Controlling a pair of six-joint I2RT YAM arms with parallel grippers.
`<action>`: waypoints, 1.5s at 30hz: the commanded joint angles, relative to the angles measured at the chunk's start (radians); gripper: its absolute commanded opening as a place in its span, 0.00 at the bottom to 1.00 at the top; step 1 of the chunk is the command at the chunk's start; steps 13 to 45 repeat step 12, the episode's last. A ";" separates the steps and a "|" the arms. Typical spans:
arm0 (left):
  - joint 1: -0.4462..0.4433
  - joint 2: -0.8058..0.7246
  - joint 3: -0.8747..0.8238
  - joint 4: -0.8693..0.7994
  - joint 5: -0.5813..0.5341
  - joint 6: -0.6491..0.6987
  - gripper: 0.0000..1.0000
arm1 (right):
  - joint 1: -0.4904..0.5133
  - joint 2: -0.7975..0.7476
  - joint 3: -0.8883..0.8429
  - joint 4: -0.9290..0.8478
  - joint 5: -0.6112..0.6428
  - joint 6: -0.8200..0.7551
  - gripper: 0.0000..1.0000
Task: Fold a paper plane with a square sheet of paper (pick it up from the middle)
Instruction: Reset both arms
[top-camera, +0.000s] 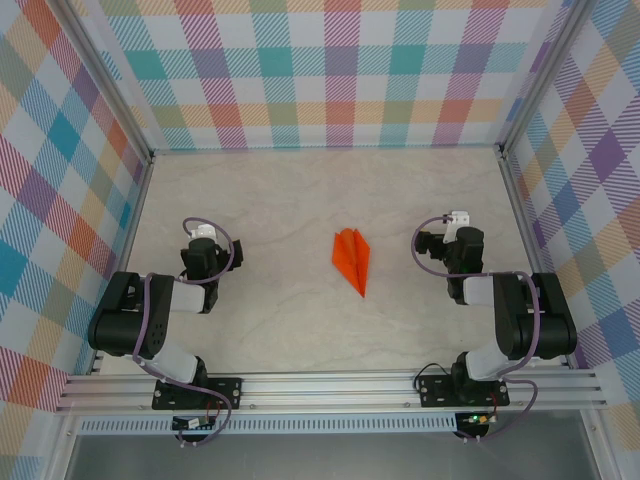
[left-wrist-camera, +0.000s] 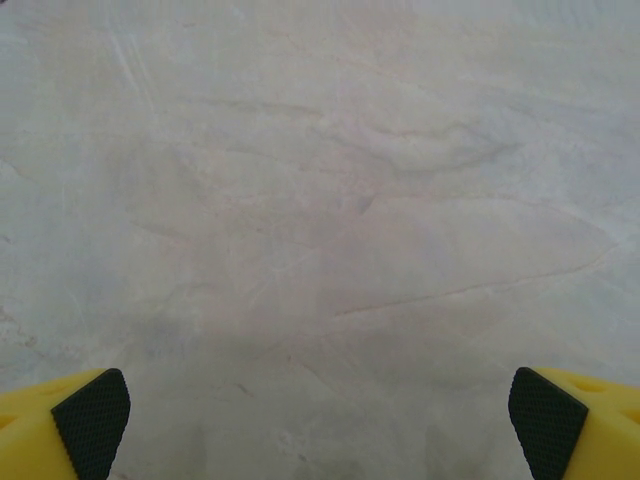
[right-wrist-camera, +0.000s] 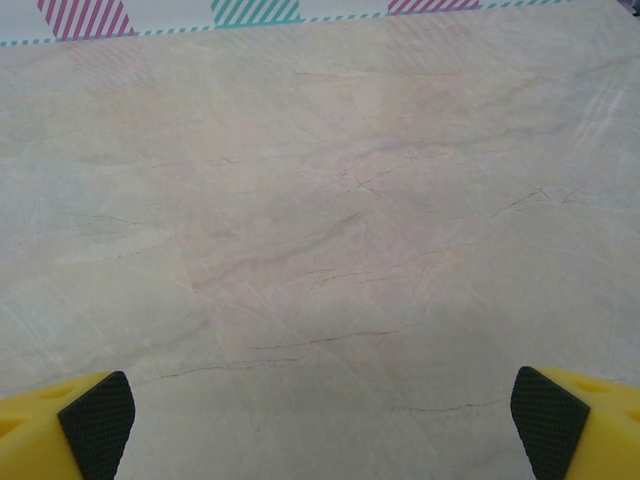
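The square sheet of paper lies folded into an orange, dart-shaped paper plane (top-camera: 352, 260) on the middle of the table, its point toward the near edge. My left gripper (top-camera: 203, 236) hangs well to its left, and my right gripper (top-camera: 455, 228) hangs to its right; both are apart from the plane. In the left wrist view the left gripper (left-wrist-camera: 320, 420) is open, with bare table between its yellow fingers (left-wrist-camera: 90, 420). Seen from the right wrist, the right gripper (right-wrist-camera: 322, 420) is open too, and its fingers (right-wrist-camera: 95, 420) have nothing between them.
The marbled tabletop (top-camera: 300, 190) is enclosed by checkered walls (top-camera: 320, 70) at the back and on both sides. An aluminium rail (top-camera: 330, 385) carrying the arm bases runs along the near edge.
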 joint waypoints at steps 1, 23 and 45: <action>0.008 -0.003 0.017 0.077 0.014 -0.002 1.00 | -0.001 -0.001 0.003 0.035 -0.023 0.002 1.00; -0.001 -0.002 0.021 0.073 0.008 0.008 1.00 | -0.001 0.001 0.005 0.033 -0.025 0.001 1.00; -0.001 -0.002 0.021 0.073 0.008 0.008 1.00 | -0.001 0.001 0.005 0.033 -0.025 0.001 1.00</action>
